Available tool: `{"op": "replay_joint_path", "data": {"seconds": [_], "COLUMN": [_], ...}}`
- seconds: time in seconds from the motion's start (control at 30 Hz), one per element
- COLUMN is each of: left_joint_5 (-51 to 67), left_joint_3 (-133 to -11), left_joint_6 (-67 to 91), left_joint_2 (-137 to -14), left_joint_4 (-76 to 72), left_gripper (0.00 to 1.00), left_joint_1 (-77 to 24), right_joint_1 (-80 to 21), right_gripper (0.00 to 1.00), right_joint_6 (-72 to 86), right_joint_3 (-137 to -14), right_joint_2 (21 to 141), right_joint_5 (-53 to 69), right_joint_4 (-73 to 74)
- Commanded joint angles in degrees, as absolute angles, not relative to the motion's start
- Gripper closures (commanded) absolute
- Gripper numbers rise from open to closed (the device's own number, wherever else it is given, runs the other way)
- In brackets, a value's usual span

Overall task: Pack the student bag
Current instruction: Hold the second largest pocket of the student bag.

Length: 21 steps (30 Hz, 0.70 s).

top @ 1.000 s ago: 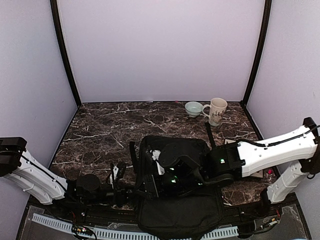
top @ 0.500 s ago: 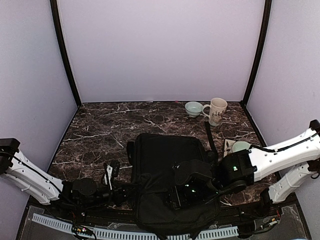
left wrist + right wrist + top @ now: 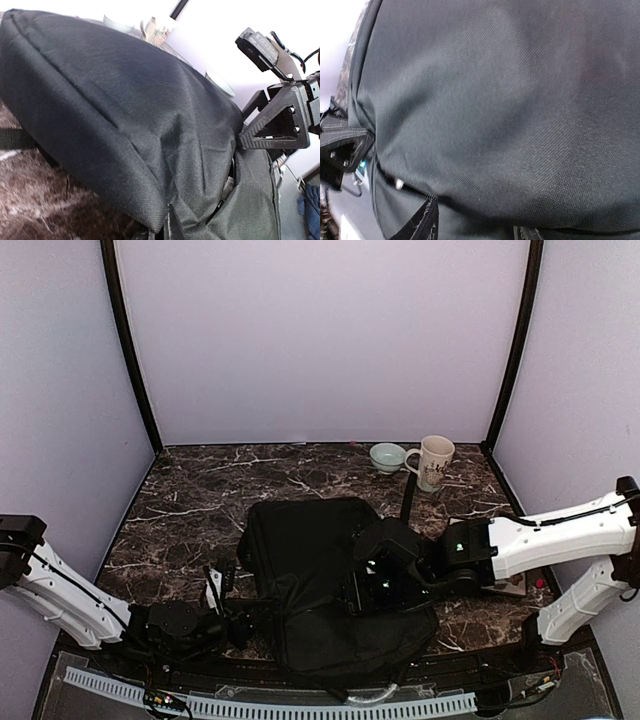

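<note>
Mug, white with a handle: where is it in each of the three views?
Top external: mug at the far right of the table, beside a pale bowl.
Left wrist: small, blurred, at the top edge, beyond the student bag.
Right wrist: not in it.
Shared landmark: the student bag, filling both wrist views.
</note>
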<state>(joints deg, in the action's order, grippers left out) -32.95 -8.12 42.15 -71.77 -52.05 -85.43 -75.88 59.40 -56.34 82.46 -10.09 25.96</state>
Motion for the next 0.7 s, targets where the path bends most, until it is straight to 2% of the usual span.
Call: {"op": "replay_joint_path", "data": {"seconds": [0.0, 0.1, 0.23, 0.37, 0.67], "left_joint_5": [-34.95, -34.77, -33.61, -33.65, -33.96], "left_joint_3": [-11.28, -12.65, -13.00, -14.13, -12.37], "left_joint_6": [36.67, 34.90, 33.55, 32.00, 31.84], "left_joint_2": [-73.72, -75.46, -78.33, -80.25, -77.38], "left_joint_4": [-60.76, -61.23, -65.13, -66.09, -65.69], "left_gripper": [1.00, 1.00, 1.00, 1.00, 1.00], "left_joint_1": [-86.31, -86.31, -86.37, -86.40, -86.39], "right_joint_1": [-73.00, -73.96, -77.22, -78.07, -77.87], "right_gripper": [0.49, 0.52, 0.52, 0.52, 0.52], "right_joint_6": [45.77, 40.47, 36.98, 38.87, 45.28], "right_joint_3": [-61.99, -65.49, -72.20, -72.50, -75.73], "right_joint_2": [86.12, 89.19, 93.11, 93.51, 98.16], "right_joint_5": [-11.52, -2.23, 1.08, 7.24, 5.57], "right_joint_4": [23.48, 22.88, 26.15, 21.05, 23.78]}}
